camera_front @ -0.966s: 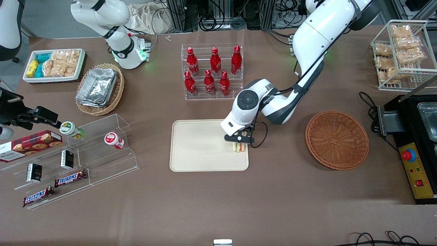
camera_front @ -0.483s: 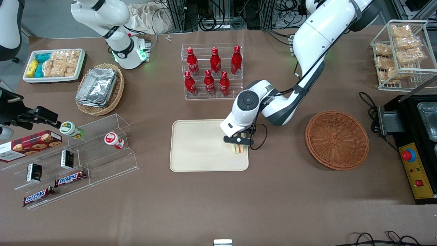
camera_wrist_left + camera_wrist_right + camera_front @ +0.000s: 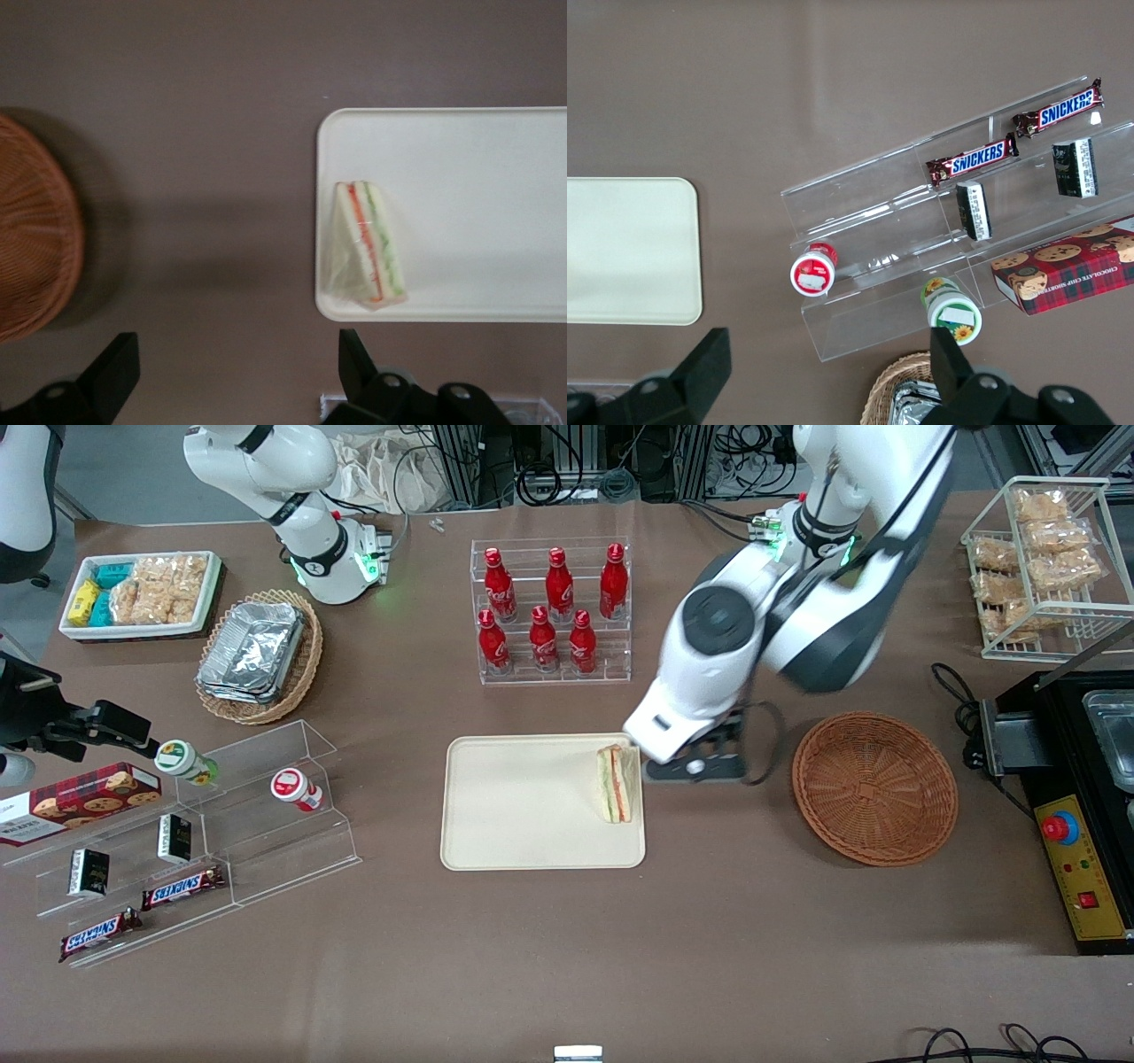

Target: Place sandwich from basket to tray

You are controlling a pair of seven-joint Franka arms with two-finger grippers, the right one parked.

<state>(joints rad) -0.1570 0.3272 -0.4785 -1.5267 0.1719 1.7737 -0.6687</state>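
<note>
The sandwich (image 3: 616,783), a clear-wrapped wedge with red and green filling, lies on the cream tray (image 3: 514,815) near the tray edge closest to the basket. It also shows in the left wrist view (image 3: 368,243) on the tray (image 3: 478,177). The round reddish-brown basket (image 3: 874,786) is empty and also shows in the left wrist view (image 3: 31,239). My left gripper (image 3: 695,766) is raised above the bare table between the tray and the basket, open and empty, with its black fingers (image 3: 354,359) spread wide.
A clear rack of red cola bottles (image 3: 551,611) stands farther from the front camera than the tray. Clear acrylic shelves with snacks (image 3: 195,833) and an oval basket of foil trays (image 3: 259,655) lie toward the parked arm's end. A wire rack of snack bags (image 3: 1045,567) and a black appliance (image 3: 1081,779) lie toward the working arm's end.
The gripper has let go of the sandwich, opened, risen and moved off the tray toward the basket. The sandwich now lies flat on the tray.
</note>
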